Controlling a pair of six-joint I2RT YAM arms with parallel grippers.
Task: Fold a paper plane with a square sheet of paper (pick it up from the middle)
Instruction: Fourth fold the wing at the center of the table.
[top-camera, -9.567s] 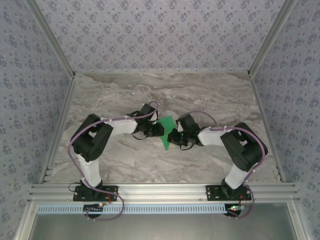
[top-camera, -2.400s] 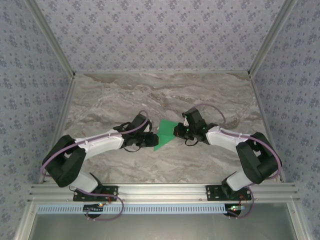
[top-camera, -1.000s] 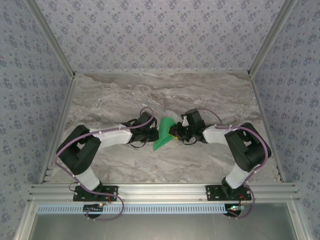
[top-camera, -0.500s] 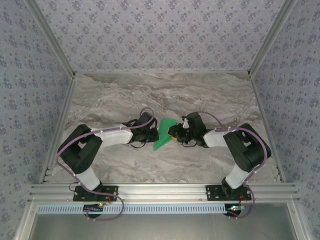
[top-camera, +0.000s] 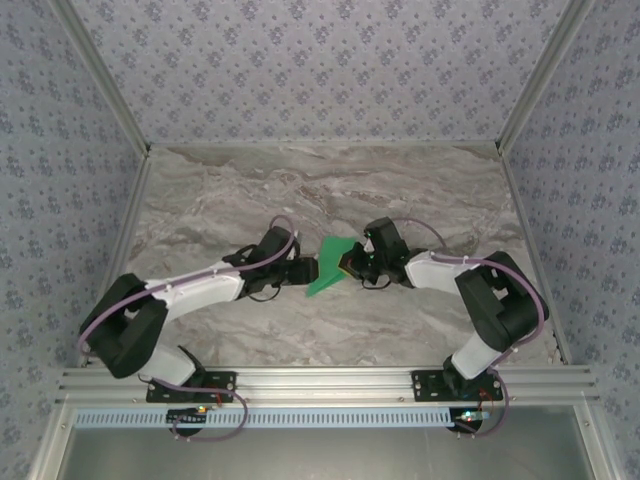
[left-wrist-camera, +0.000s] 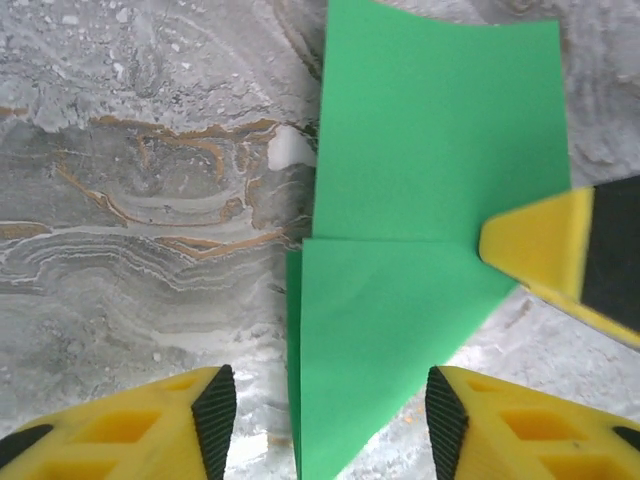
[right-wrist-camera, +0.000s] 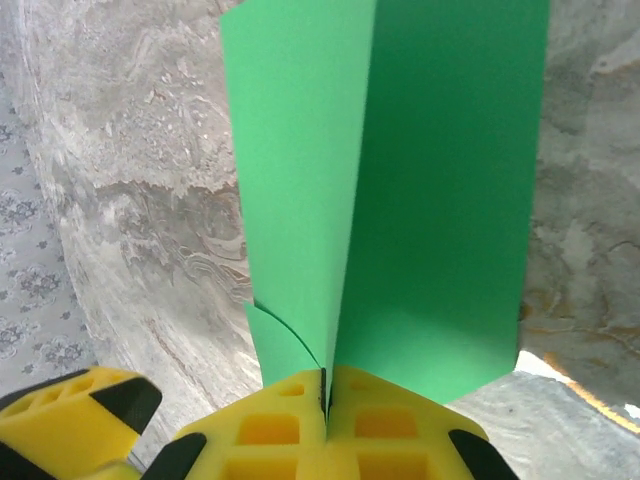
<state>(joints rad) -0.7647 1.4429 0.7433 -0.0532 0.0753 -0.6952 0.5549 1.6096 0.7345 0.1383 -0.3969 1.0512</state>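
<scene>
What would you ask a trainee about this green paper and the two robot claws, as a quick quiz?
1. True or false: the left gripper stands open, with its fingers on either side of the green paper.
2. Which one pinches the paper? A: left gripper. B: right gripper. C: both.
3. Fill in: the fingers are ____ with black pads.

Key: 1 true; 2 B; 3 yellow.

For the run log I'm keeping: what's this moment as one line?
stage: mid-fold | green sheet: partly creased | left fingers: open, either side of its pointed end | right fingers: shut on its crease
</scene>
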